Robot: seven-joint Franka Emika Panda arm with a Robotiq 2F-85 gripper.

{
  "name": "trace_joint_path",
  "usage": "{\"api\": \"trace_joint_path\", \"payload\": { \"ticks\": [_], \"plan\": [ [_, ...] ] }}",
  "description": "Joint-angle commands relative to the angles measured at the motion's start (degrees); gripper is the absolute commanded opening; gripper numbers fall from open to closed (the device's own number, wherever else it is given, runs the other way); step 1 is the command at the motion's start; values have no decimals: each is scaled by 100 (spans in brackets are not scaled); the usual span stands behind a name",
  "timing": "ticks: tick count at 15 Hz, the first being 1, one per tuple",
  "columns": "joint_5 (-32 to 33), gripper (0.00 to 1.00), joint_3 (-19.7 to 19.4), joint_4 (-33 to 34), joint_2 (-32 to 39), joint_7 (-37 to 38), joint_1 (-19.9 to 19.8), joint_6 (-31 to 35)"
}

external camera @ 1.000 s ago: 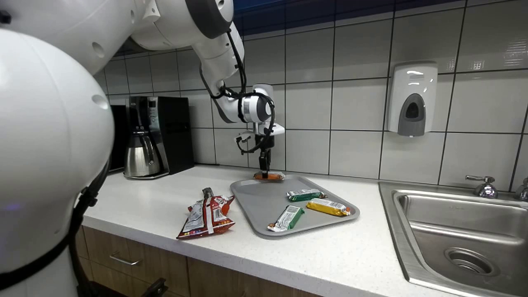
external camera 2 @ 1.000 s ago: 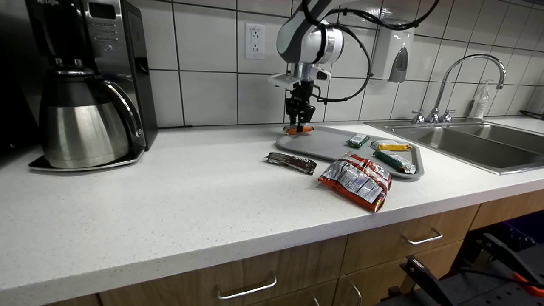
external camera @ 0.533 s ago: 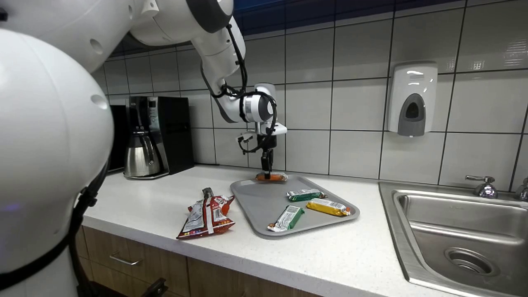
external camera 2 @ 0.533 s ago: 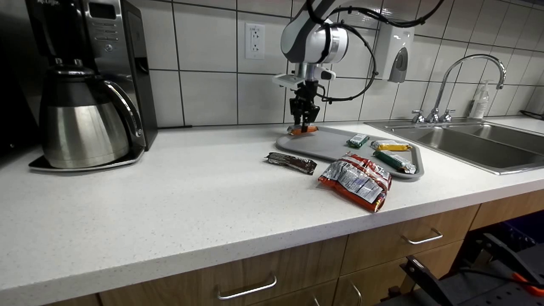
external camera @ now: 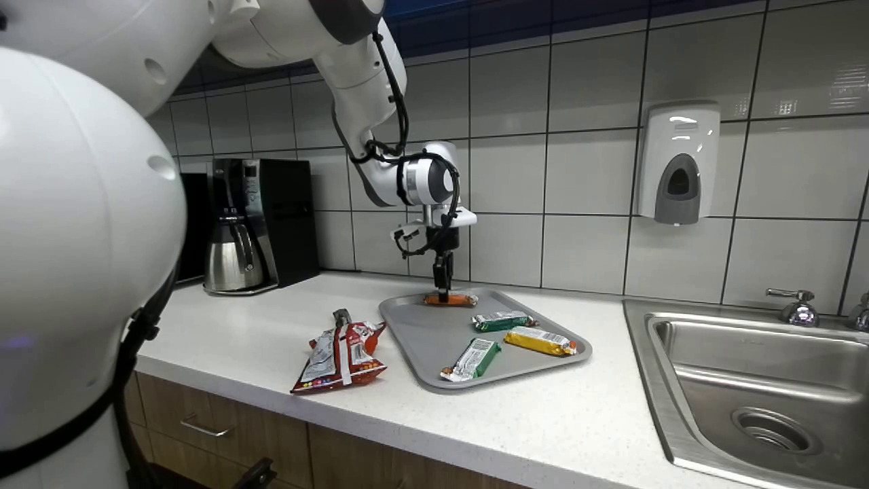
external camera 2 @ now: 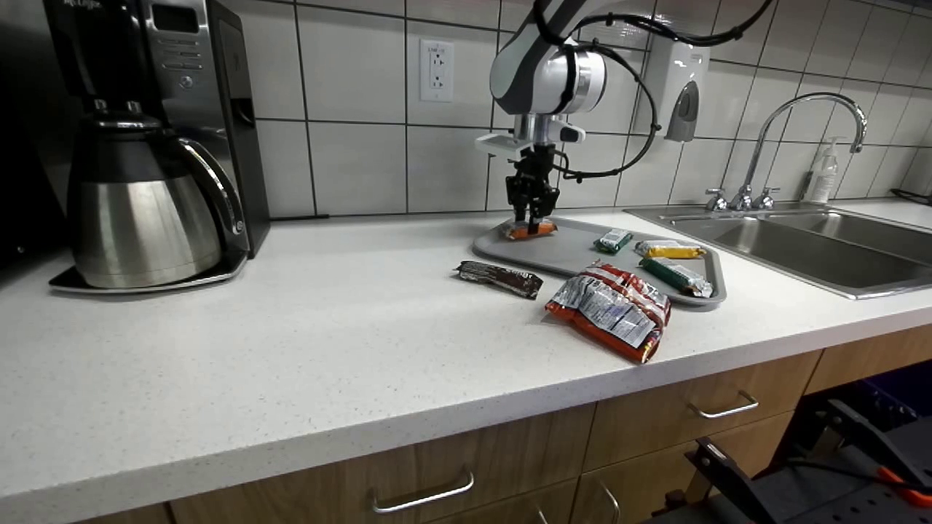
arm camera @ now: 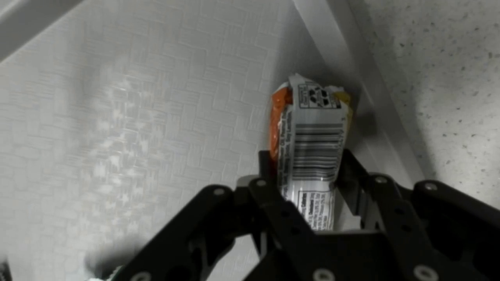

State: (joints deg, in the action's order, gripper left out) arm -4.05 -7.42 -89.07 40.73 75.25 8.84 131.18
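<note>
Hold appears sound; snag and drop hazards noted

The grey tray occupies the centre of the frame in an exterior view; its raised edge, at right in the wrist view, could catch a low load. The red snack bag, lower left of centre, lies just beside the tray. The gripper, just right of centre in the wrist view, stands partly open, fingers closed on both sides of the orange-wrapped bar at the tray's upper end. The slick wrapper could let it twist or drop. Whether it bears on the tray cannot be determined; carried low, it could strike the green-wrapped bar to its lower right
</note>
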Motion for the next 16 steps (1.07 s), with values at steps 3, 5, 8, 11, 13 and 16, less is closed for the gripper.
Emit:
{"api": "trace_joint_path", "payload": {
  "ticks": [3, 5, 8, 11, 13, 16],
  "plan": [
    [144, 69, 20, -377, -287, -86, -39, 80],
    [155, 83, 9, -359, -280, -64, -39, 80],
    [119, 100, 28, -308, -303, -71, -65, 73],
    [103, 100, 37, -88, -85, 18, -50, 2],
    [103, 100, 38, -88, -104, 18, -51, 2],
    [103, 100, 38, -88, -105, 18, -51, 2]
  ]
}}
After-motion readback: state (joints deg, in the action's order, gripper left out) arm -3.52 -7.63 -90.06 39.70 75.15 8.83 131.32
